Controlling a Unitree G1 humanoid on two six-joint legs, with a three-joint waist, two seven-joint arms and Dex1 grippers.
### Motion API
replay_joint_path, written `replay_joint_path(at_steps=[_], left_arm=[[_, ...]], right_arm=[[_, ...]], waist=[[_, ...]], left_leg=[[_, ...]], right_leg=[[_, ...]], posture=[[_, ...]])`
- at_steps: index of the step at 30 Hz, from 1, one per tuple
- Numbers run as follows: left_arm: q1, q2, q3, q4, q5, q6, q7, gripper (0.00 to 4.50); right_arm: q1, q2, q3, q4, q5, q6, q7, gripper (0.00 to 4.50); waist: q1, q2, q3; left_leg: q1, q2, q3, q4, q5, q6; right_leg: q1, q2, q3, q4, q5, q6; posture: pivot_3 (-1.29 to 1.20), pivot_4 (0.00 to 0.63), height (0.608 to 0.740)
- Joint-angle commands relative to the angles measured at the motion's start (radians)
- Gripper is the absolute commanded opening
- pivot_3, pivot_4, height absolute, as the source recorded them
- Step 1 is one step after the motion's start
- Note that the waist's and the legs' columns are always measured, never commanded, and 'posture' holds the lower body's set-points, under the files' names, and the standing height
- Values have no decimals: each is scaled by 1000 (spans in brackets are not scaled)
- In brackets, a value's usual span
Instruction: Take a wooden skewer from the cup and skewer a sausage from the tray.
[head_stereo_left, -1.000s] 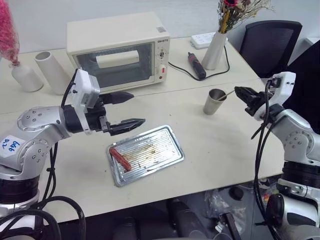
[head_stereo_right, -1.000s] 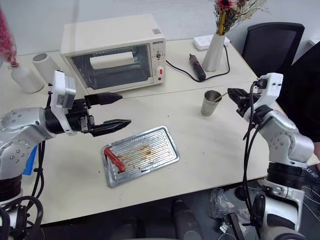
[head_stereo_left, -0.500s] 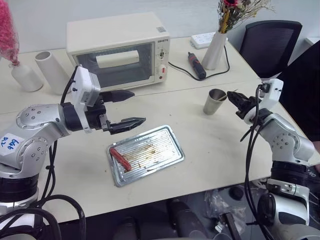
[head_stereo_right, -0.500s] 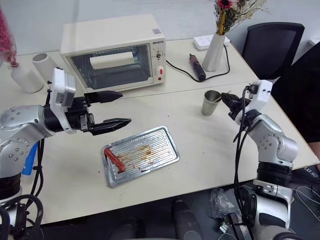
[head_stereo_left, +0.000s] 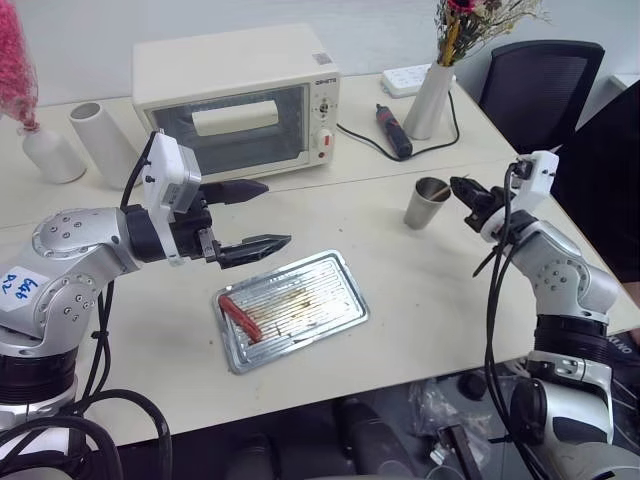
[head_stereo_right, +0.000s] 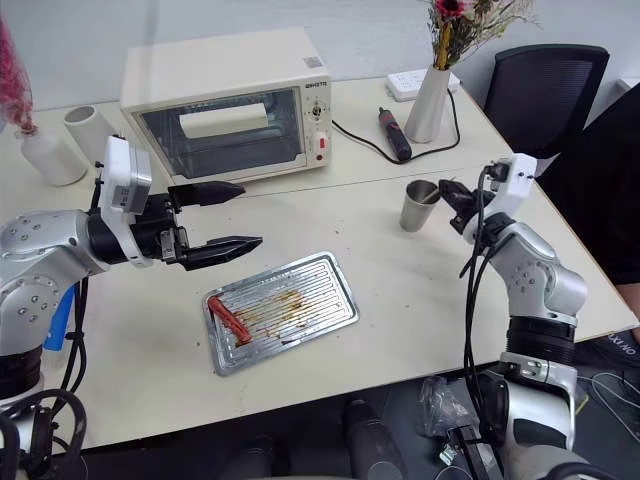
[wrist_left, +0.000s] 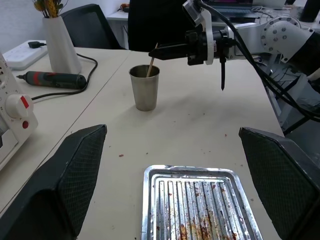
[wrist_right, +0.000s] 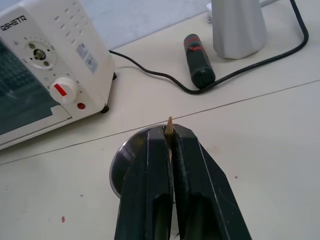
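The skewer (wrist_right: 170, 125) is pinched in the right gripper (wrist_right: 170, 131)'s jaws but sits in the cup (wrist_left: 144, 87), the left gripper (head_stereo_left: 252, 215)'s jaws wide apart, the sausage (head_stereo_left: 240, 317) unpoked.

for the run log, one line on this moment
right gripper shut on wooden skewer in cup | left gripper open | sausage on tray

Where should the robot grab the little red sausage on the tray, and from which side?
Probably around its middle, coming straight down from above. The sausage lies flat at the left end of the tray, close to the rim, so a sideways approach would likely bump it. The left end effector, wide open, is nearer.
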Motion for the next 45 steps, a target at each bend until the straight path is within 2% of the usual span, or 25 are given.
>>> replay_joint_path(at_steps=[1, 4, 7, 10, 13, 17, 22, 27, 34, 36, 45], left_arm=[[-6, 3, 14, -16, 11, -18, -5, 4500], [-1, 0, 11, -15, 17, -25, -9, 4500], [-2, -8, 3, -13, 24, -34, -16, 4500], [-20, -37, -8, -4, 36, -53, -8, 4500], [-41, -86, -1, -3, 40, -67, 32, 4500], [-35, -145, 4, -38, 34, -73, 82, 4500], [-20, -188, 11, -74, 31, -79, 137, 4500], [-11, -215, 1, -106, 38, -88, 168, 4500], [-20, -272, -36, -93, 89, -132, 210, 4500], [-27, -289, -40, -83, 98, -143, 217, 4500], [-67, -332, -50, -27, 118, -185, 211, 4500]], right_arm=[[-49, -41, -9, -101, 44, 38, 9, 37], [-80, -70, -14, -133, 59, 73, 9, 37], [-124, -144, -12, -155, 74, 128, 33, 37], [-198, -254, -9, -170, 121, 236, 82, 37], [-261, -298, -32, -158, 236, 402, 103, 37], [-357, -237, -121, -121, 442, 626, 23, 37], [-401, -73, -223, -97, 640, 748, -207, 37], [-347, 42, -226, -104, 913, 725, -442, 37], [-239, 44, -80, -170, 1317, 517, -715, 37], [-220, 44, -53, -192, 1356, 478, -738, 37], [-184, 138, -28, -271, 1360, 387, -791, 37]], waist=[[0, 0, 0], [0, 0, 0], [3, 0, 0], [10, 1, 0], [14, 1, 0], [22, 1, 0], [25, 1, 0], [26, 1, 0], [28, 1, 0], [30, 1, 0], [34, 1, 0]], left_leg=[[0, 0, 0, 0, 0, 0], [-1, 0, 0, 0, 0, 0], [-4, 0, 0, 0, 0, 0], [-10, 0, -2, 2, 0, 0], [-12, -1, -2, 3, 1, 1], [-12, 1, -3, 5, 0, 2], [-14, 2, -4, 11, 0, 2], [-15, 3, -5, 14, 0, 2], [-19, 3, -6, 14, -1, 3], [-19, 3, -6, 14, -1, 3], [-19, 4, -6, 14, -1, 4]], right_leg=[[0, 0, 0, 0, 0, 0], [-1, 0, 0, 0, 0, 0], [-5, 0, 0, 1, 0, 0], [-9, -1, -1, 1, 0, 0], [-10, -2, -2, 2, 0, 0], [-10, -1, -2, 0, 0, 0], [-10, -1, 0, 3, 1, 0], [-10, -2, -2, 3, 3, 2], [-10, -3, -5, 2, 3, 3], [-10, -3, -6, 2, 3, 4], [-10, -2, -6, 0, 4, 4]], posture=[[0, 150, 740], [0, 150, 740], [0, 150, 740], [0, 150, 740], [0, 150, 740], [0, 150, 740], [0, 150, 740], [0, 150, 740], [0, 150, 740], [0, 150, 740], [0, 150, 740]])
